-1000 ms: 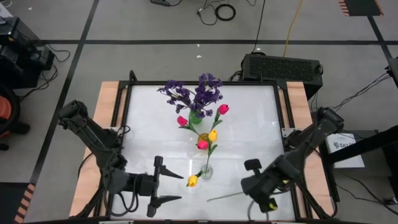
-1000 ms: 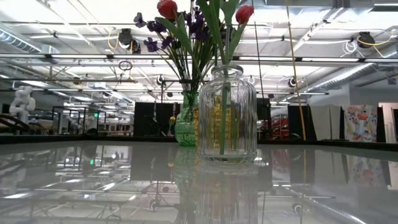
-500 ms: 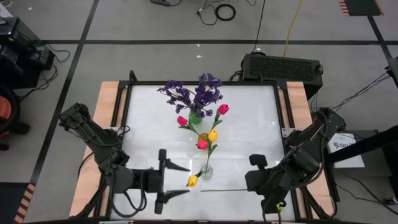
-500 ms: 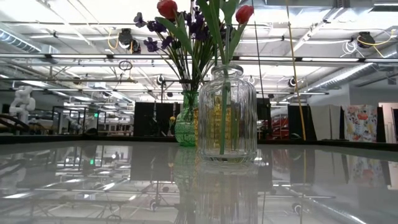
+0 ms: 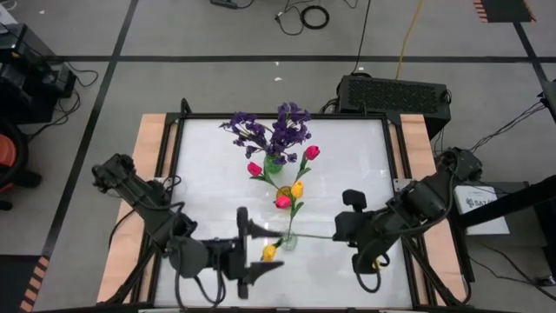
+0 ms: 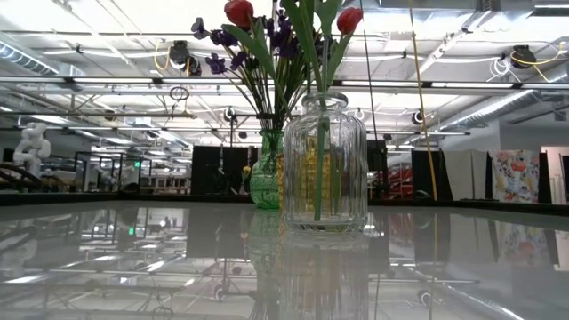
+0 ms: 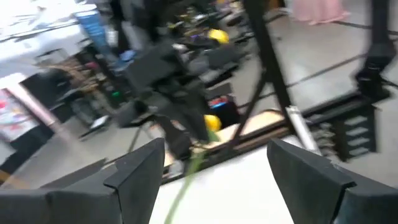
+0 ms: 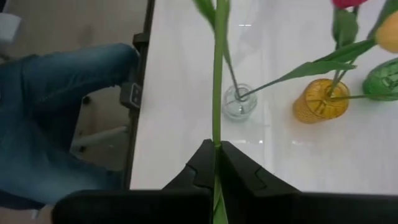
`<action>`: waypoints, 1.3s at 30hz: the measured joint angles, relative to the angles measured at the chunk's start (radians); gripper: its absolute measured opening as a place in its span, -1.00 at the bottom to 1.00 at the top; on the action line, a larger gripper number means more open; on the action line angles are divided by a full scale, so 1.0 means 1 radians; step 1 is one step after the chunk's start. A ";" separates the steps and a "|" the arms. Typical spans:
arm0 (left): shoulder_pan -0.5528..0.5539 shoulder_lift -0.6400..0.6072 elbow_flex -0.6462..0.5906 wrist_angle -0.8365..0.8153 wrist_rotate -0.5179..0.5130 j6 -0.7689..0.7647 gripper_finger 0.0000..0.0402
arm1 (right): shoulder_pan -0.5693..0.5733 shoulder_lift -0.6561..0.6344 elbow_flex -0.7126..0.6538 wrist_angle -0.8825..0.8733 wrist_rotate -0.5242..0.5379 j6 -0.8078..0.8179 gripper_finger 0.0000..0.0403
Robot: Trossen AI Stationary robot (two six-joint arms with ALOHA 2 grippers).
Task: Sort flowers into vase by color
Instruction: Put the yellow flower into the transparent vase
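Observation:
My right gripper [image 5: 340, 233] is shut on a long green stem [image 5: 313, 236], raised over the table's near right part. The stem's free end reaches the clear vase [image 5: 287, 239]. A yellow head [image 7: 211, 121] shows close by that gripper. My left gripper [image 5: 269, 250] is open and raised to the left of the clear vase; in the high view a yellow tulip [image 5: 268, 253] leaning out of that vase shows between its fingers. The green vase [image 5: 274, 165] holds purple sprigs [image 5: 269, 130]. Pink tulips [image 5: 311, 152] rise from the amber vase [image 8: 320, 102] and a yellow one from the clear vase. My right gripper pinches the green stem [image 8: 217, 134] between its two fingers. The fingers come from the table's right, slanting down. The stem sticks out ahead of them toward the table's left, about level and lifted clear of the table.
The three vases stand in a row from the table's middle toward its near edge. Bare white tabletop [image 5: 356, 174] lies right and left of them. A person's leg in jeans [image 8: 56, 118] shows beyond the table's black edge rail [image 8: 140, 93].
My right gripper has risen and gone toward the far edge and the clear vase, carrying the stem from near the table's front edge to over that vase. My left gripper has risen and gone toward the table's right, staying open.

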 joint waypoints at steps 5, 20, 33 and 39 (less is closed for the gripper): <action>0.037 0.001 0.033 -0.097 -0.069 0.029 0.44 | -0.032 0.000 0.000 0.014 0.002 -0.008 -0.97; 0.079 0.000 0.050 -0.225 0.033 -0.034 0.44 | 0.006 0.000 0.000 0.041 0.136 -0.206 -0.97; 0.060 0.000 0.050 -0.106 0.040 0.047 -0.20 | 0.005 0.001 0.000 0.105 0.210 -0.277 -0.97; 0.059 -0.002 0.050 -0.100 0.036 0.053 -0.65 | 0.005 0.001 0.000 0.108 0.213 -0.281 -0.97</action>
